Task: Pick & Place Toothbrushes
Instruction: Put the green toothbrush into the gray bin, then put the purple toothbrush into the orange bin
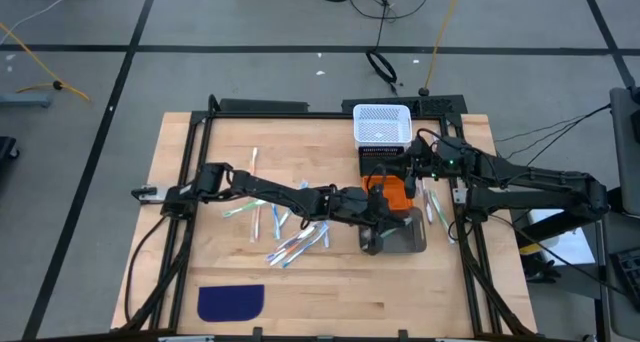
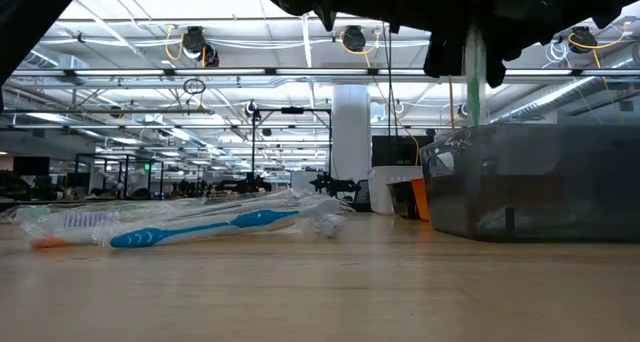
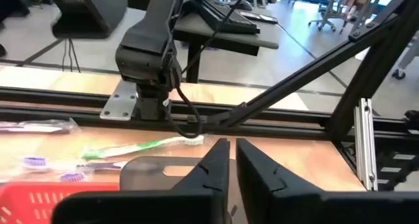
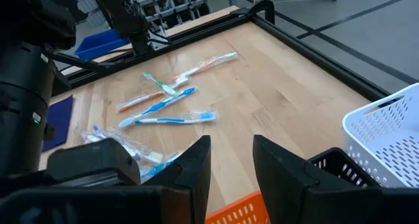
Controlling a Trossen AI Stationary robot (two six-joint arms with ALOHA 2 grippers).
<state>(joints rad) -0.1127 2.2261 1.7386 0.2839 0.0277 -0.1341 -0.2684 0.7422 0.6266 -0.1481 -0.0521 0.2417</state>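
Several toothbrushes [image 1: 290, 237] lie loose on the wooden table left of the bins, also seen in the right wrist view [image 4: 167, 99] and the low view [image 2: 190, 227]. A few more lie by the right rail [image 1: 432, 204] [image 3: 141, 147]. My left gripper [image 1: 378, 232] [image 3: 232, 162] hangs over the grey see-through bin [image 1: 410, 237] [image 2: 540, 182], its fingers almost together on a toothbrush. My right gripper [image 1: 408, 170] [image 4: 232, 158] is open above the orange bin [image 1: 392, 192] and touches nothing. My left gripper pinches a pale greenish toothbrush [image 2: 475, 67] between its two fingers, pointing mostly sideways. The stick stands upright between the dark fingers [image 2: 445, 57], lifted clear above the grey bin's rim. In the left wrist view the fingers themselves hide the place of contact.
A white mesh basket [image 1: 383, 124] stands at the far edge, with a black bin [image 1: 385, 160] and the orange bin in a row toward the grey one. A dark blue cloth patch [image 1: 230, 302] lies near the front left. Black rails [image 1: 465, 222] frame the table.
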